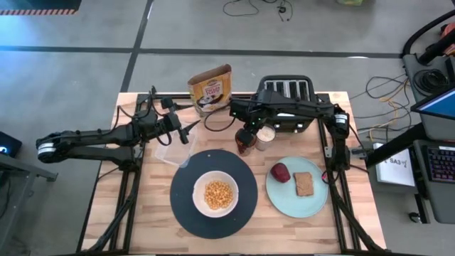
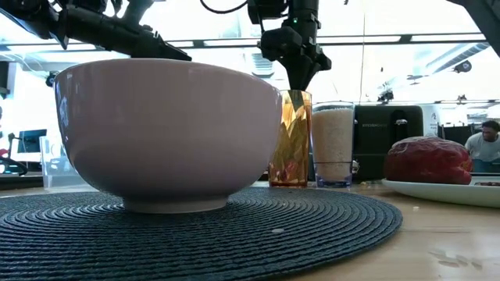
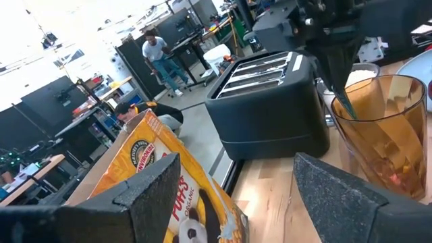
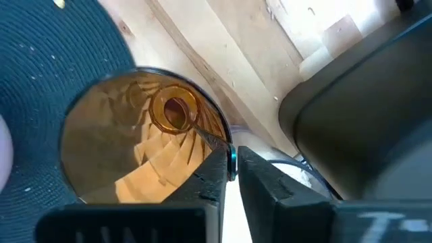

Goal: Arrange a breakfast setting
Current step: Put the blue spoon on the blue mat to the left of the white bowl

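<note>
Pinching amber glass (image 4: 145,145) rim — right hand (image 4: 233,169) pointing straight down; left hand (image 3: 223,196) parted, empty.

In the low view the white bowl (image 2: 168,129) hides the counter behind it and its own contents. The right gripper (image 4: 233,169) covers part of the amber glass's (image 4: 145,145) rim, and the glass of white liquid (image 4: 297,169) just beyond the gripper is mostly in view. The cereal box (image 3: 169,196) is cut off by the left wrist view's edge.
</note>
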### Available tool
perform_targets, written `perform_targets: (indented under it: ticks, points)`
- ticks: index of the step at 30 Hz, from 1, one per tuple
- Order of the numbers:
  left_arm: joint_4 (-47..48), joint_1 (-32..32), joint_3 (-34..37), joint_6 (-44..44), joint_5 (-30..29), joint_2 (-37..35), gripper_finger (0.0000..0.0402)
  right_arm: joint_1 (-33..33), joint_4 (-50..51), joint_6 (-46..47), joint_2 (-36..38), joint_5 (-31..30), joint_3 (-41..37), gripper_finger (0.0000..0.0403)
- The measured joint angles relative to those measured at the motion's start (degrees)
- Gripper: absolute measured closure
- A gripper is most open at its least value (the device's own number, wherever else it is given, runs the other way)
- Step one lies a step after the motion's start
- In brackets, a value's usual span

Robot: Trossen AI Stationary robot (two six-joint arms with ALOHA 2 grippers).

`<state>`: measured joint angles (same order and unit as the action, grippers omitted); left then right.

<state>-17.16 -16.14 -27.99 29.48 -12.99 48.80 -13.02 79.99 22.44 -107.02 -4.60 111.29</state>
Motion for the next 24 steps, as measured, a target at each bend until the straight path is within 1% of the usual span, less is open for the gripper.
perform_targets:
  ticks: [5,19,21,23,24]
  points:
    - [0.0,0.0,0.0,0.0,0.0,0.0,0.0130,0.0,0.0,-0.3,0.0,0.0,1.3,0.0391]
    - [0.0,0.0,0.0,-0.3,0.1,0.0,0.0130,0.0,0.2,-1.3,0.7,0.0,1.6,0.0394]
    - [0.0,0.0,0.0,-1.1,1.3,0.0,0.0130,0.0,0.4,-1.4,1.3,0.0,2.1,0.0394]
    - [-0.1,0.0,0.0,-2.2,5.0,0.2,0.0130,0.0,0.3,-1.6,1.7,0.0,2.7,0.0394]
    - [-0.2,0.0,0.0,-2.7,7.8,0.3,0.0130,0.1,0.3,-1.9,2.0,0.0,3.1,0.0394]
